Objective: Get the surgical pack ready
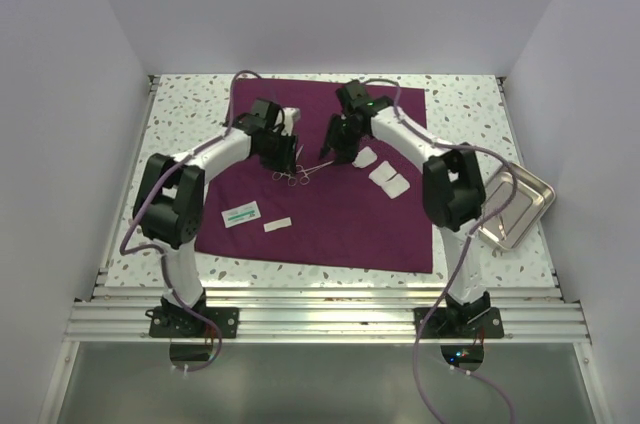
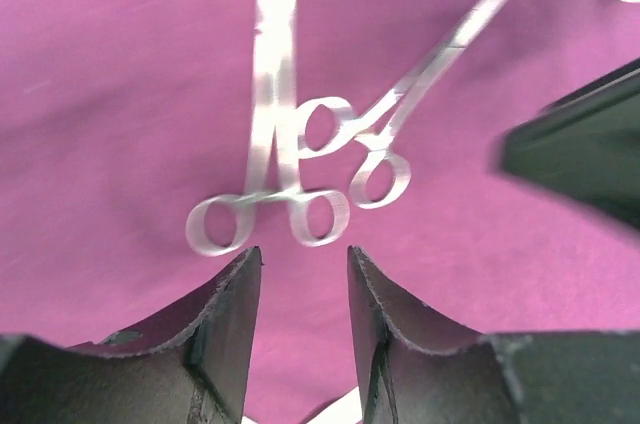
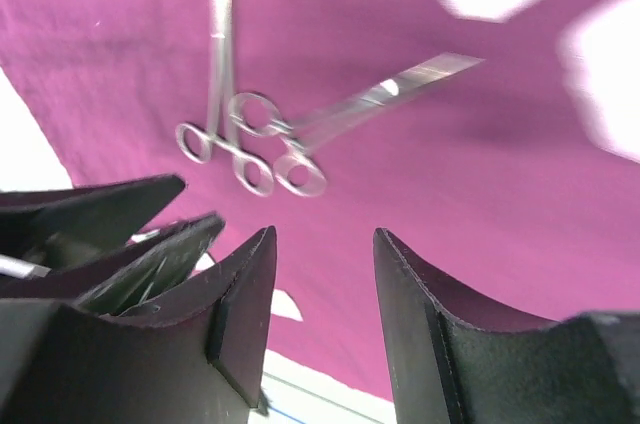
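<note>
While it hangs low, the left gripper [image 2: 303, 259] has its fingers [image 2: 225, 314] apart, nothing between, and so does the right gripper [image 3: 325, 239]. Just past them two steel clamps [image 2: 272, 134] lie, rings touching, on the purple surgical pack [image 1: 330, 224] mid-frame. A white packet [image 1: 241, 214] lower left has green writing too small to read

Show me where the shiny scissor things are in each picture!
Top external: the crossed steel forceps lie near the picture's middle, slightly left.
Left wrist: they fill the centre.
Right wrist: they sit upper left of centre.
Shared landmark: the purple drape lies under them in every view.
</note>
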You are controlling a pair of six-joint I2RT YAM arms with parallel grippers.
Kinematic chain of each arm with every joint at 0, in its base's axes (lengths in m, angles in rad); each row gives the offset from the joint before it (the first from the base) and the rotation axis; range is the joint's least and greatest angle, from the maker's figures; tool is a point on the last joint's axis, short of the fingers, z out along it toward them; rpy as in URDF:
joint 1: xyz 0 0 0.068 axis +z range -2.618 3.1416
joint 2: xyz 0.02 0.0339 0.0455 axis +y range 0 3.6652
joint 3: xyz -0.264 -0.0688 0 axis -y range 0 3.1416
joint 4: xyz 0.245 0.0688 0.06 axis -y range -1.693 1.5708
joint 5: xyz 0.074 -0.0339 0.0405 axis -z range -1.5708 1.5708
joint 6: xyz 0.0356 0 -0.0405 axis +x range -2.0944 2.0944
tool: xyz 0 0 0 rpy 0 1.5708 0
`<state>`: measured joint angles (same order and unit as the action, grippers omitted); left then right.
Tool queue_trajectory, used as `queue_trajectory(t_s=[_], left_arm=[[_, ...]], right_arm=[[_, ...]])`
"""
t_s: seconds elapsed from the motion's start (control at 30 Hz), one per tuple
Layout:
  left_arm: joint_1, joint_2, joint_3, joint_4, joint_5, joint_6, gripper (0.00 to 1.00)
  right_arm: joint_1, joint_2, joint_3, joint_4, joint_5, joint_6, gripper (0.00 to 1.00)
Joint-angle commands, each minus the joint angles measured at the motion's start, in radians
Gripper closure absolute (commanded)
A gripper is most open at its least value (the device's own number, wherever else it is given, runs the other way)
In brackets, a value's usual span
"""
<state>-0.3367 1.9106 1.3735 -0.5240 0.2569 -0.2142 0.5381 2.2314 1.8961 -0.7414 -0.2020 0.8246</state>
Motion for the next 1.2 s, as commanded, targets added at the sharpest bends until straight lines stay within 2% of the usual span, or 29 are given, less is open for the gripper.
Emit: queue_trajectory(t_s=[0.0,0.13,0.27,0.43,0.8,1.17], left_arm=[[-0.077,-0.038,0.047,0.116,-0.059,0.07,0.56],[-0.128,-0.061,0.009,0.272,-0.012,0.139,0.56],[-0.151,0.01,0.076,0.297,0.074,0.205,0.58],[-0.199,0.106,0.142,0.329,0.056,0.312,0.59],[-0.229,0.235,0.231,0.314,0.009,0.354,0.61],[-0.234,0.225,0.203,0.337,-0.059,0.361,0.6]], right_arm=[[-0.122,-0.214,-0.084,-0.116,0.076,-0.094,0.53],[-0.211,-0.34,-0.216,-0.118,0.056,-0.127,0.52],[-0.245,-0.432,-0.343,-0.124,0.05,-0.163,0.52],[-0.254,-0.501,-0.455,-0.116,0.033,-0.189,0.51],[-0.316,-0.572,-0.528,-0.095,-0.005,-0.226,0.51],[-0.325,-0.604,-0.588,-0.064,-0.03,-0.222,0.51]])
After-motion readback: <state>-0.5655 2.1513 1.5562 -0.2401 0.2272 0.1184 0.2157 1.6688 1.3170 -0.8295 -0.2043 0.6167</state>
